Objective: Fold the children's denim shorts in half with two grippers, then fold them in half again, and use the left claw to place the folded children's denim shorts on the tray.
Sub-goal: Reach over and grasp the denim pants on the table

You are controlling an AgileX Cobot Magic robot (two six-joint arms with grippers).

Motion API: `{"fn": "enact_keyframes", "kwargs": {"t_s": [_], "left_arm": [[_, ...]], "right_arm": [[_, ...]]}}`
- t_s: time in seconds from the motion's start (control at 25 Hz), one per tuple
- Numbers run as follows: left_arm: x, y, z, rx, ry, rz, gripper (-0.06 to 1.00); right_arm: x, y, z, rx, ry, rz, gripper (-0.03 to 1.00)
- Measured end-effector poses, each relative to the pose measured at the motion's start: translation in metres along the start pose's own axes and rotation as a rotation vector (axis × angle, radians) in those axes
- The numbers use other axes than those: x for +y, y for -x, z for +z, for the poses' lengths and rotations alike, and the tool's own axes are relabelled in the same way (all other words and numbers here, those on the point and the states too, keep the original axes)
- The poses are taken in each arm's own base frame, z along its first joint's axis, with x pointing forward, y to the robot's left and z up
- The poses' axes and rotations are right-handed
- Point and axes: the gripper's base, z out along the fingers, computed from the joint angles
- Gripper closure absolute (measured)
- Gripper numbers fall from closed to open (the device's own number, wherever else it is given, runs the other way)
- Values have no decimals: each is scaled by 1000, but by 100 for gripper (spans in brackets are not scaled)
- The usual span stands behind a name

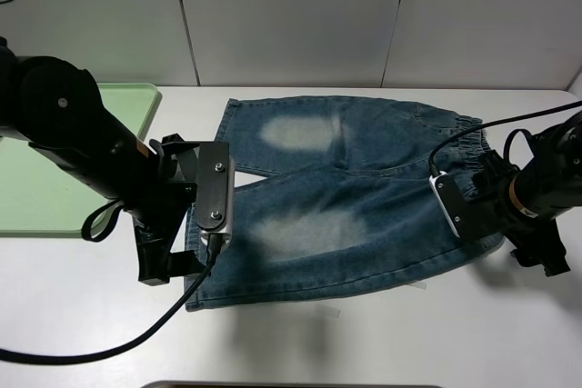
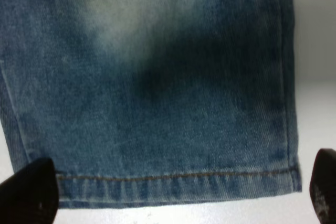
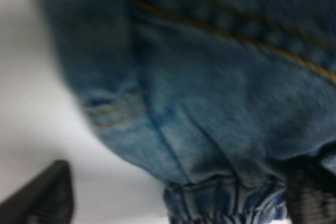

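Observation:
The children's denim shorts (image 1: 346, 197) lie flat on the white table, legs to the left and elastic waistband to the right, with pale faded patches on both legs. My left gripper (image 1: 168, 261) is raised over the hem of the near leg. In the left wrist view it (image 2: 178, 198) is open, and its black fingertips (image 2: 29, 192) straddle the stitched hem (image 2: 173, 182). My right gripper (image 1: 532, 252) is at the near end of the waistband. In the right wrist view it (image 3: 178, 203) is open around the gathered waistband (image 3: 220, 203). Neither gripper holds cloth.
The light green tray (image 1: 55, 179) lies at the left side of the table, partly behind the left arm. Black cables trail from both arms across the table. A white panelled wall stands behind the table.

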Motion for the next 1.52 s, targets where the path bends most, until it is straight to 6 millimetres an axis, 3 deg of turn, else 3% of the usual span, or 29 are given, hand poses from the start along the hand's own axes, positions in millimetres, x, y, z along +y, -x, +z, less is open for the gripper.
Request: {"fn": "enact_keyframes", "kwargs": {"t_s": [0.12,0.24,0.28,0.48,0.8,1.0,1.28,1.52], "left_arm": [[0,0,0,-1,2,9,-1],[0,0,0,-1,2,10,-1],[0,0,0,-1,1,10,-1],[-6,-6,4,17,-20,26,-1],[-29,-29,41,124,-159,86,0],[-36,-18,45,97,-151,90,1],[-65,9,46,51,-189,260,2],[-66,9,53,52,-177,269,3]], "right_arm": [[-1,-6,5,-15,1,41,60],[0,-12,8,-35,4,83,91],[0,-13,9,-41,1,90,96],[0,-14,9,-43,0,91,96],[0,-14,9,-43,0,91,96],[0,-14,9,-41,1,92,96],[1,-15,9,-37,4,98,96],[1,-16,9,-28,12,119,96]]}}
